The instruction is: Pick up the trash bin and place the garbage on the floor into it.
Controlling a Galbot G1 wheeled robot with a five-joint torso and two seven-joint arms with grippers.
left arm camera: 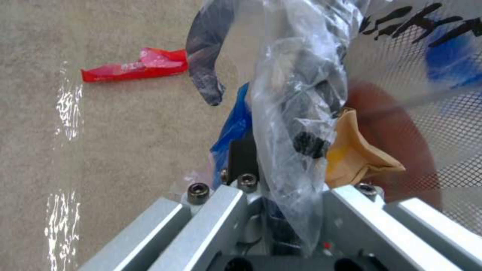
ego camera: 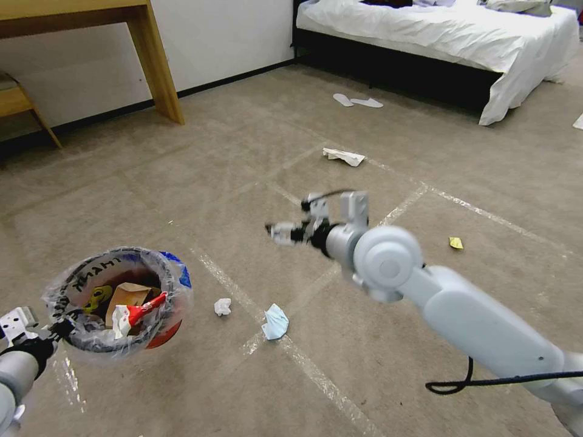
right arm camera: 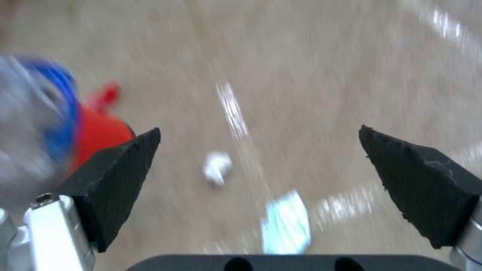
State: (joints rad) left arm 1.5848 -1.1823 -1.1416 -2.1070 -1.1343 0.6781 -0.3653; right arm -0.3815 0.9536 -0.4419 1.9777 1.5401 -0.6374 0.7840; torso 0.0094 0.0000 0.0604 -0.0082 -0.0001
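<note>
Here the small round red trash bin (ego camera: 118, 300), lined with a clear crinkly plastic bag printed with black letters and a blue patch, hangs at the near left above the beige-grey carpet floor (ego camera: 243, 182) with its shiny tape lines. The left gripper (ego camera: 57, 331) holds it from the near-left side, its fingers pinching the bagged rim. Inside the bin lie a brown paper bag (ego camera: 127, 297) and a red-and-white wrapper (ego camera: 138, 312). In the left wrist view the bunched clear plastic (left arm camera: 296, 113) runs between the metal fingers, and a flat red wrapper (left arm camera: 135, 67) lies on the carpet beyond. The right gripper (ego camera: 276, 232) reaches out over the middle of the floor, clear of the carpet, with its black wedge-shaped fingers (right arm camera: 118, 180) spread wide and empty. Below it, just right of the bin, a crumpled white tissue (ego camera: 223, 306) sits beside a tape line, with a light-blue mask (ego camera: 275, 321) near it on the right. Farther off lie a folded white paper scrap (ego camera: 344, 156), a small yellow scrap (ego camera: 456, 243) at the right, and two pale slippers (ego camera: 357, 101) by the white-sheeted bed (ego camera: 437, 36) at the far right.
</note>
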